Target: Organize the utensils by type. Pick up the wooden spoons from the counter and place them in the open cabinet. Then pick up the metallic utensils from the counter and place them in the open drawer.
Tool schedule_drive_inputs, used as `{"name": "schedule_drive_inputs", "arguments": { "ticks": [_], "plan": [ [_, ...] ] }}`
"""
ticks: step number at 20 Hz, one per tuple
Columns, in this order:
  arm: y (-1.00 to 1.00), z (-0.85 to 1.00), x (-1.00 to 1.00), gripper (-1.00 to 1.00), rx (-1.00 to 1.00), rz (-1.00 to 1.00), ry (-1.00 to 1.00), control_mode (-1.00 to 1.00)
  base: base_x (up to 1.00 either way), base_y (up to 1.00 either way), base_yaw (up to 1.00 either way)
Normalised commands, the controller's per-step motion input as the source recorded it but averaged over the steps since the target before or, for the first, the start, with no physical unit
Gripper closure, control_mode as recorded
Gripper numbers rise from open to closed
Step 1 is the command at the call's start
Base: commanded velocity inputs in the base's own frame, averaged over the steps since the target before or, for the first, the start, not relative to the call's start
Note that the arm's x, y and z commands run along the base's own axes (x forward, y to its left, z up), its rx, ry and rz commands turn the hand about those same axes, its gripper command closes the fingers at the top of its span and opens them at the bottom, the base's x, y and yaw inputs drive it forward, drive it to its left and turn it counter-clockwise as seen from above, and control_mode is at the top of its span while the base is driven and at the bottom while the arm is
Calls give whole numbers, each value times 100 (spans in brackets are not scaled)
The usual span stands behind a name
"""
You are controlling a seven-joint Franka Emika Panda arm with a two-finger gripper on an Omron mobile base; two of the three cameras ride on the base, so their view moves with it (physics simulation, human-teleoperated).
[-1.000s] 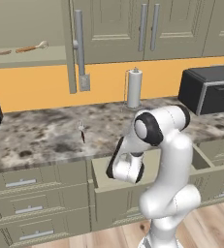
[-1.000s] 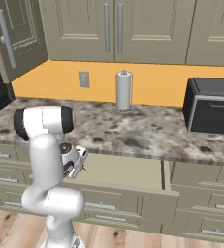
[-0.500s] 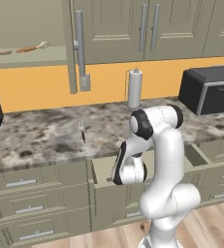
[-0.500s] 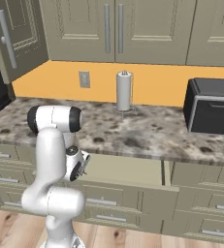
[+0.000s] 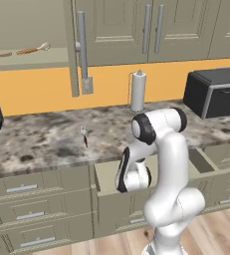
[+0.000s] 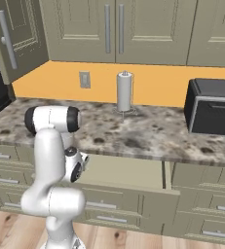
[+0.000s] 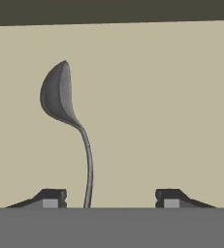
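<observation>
The white arm folds down from its shoulder at frame centre, gripper low in the hand view, fingertips spread wide apart, pinching nothing.

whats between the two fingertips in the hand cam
The grey metal spoon's handle, near one fingertip; beyond it only the bare beige drawer floor, seen in the hand view.

Bare beige drawer floor beside the grey metal spoon, fork alone on open counter
</observation>
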Motion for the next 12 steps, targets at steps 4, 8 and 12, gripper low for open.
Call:
{"name": "schedule_drive_inputs", "arguments": {
  "ticks": [4,8,12],
  "plan": [
    [-16,0,-97,-100,12,-8,-34,-100,0,0,0],
    [-34,41,-54,-100,19,-8,-24,-100,0,0,0],
    [-54,94,-53,-100,23,-14,-16,-100,0,0,0]
  ]
}}
